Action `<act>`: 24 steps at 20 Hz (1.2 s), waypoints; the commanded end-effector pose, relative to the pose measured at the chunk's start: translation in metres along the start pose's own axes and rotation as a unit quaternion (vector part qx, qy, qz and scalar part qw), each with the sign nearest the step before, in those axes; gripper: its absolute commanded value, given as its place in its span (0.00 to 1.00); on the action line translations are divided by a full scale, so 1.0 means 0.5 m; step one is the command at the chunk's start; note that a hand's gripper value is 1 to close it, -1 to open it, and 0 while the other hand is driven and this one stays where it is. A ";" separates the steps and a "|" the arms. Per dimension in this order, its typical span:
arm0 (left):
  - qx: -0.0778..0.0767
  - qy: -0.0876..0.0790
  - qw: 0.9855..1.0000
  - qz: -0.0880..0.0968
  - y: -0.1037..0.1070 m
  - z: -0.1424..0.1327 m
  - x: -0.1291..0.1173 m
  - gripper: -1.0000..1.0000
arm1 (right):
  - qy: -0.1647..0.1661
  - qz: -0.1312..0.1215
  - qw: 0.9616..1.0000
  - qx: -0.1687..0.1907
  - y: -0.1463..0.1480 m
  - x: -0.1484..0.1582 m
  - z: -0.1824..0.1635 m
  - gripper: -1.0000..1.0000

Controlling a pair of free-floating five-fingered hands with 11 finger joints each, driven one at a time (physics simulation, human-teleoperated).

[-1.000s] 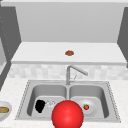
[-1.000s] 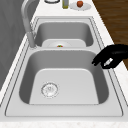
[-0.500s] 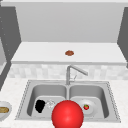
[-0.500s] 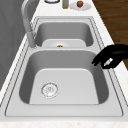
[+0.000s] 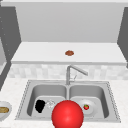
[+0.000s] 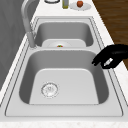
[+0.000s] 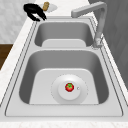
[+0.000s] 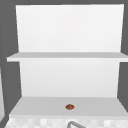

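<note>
No shift since before: left hand (image 6: 110, 58) loosely curled, empty, over the left basin's (image 6: 65, 85) front rim, open basin below.

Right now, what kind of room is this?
Most likely a kitchen. There is a steel double sink with a tall faucet, a tomato on a plate in one basin, and a wall shelf above. A black hand hovers over the sink's front edge.
</note>
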 end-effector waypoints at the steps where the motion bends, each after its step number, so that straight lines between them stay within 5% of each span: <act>1: 0.000 0.000 1.000 0.000 0.000 0.000 0.000 0.50 | -0.003 -0.001 1.000 0.010 -0.010 -0.010 -0.012 0.00; 11: 0.000 0.000 1.000 0.000 0.000 0.000 0.000 0.50 | -0.008 -0.006 0.999 0.033 -0.031 -0.041 -0.048 0.00; 24: 0.000 0.000 1.000 0.000 0.000 0.000 0.000 0.50 | -0.022 -0.018 0.996 0.084 -0.036 -0.084 -0.181 0.00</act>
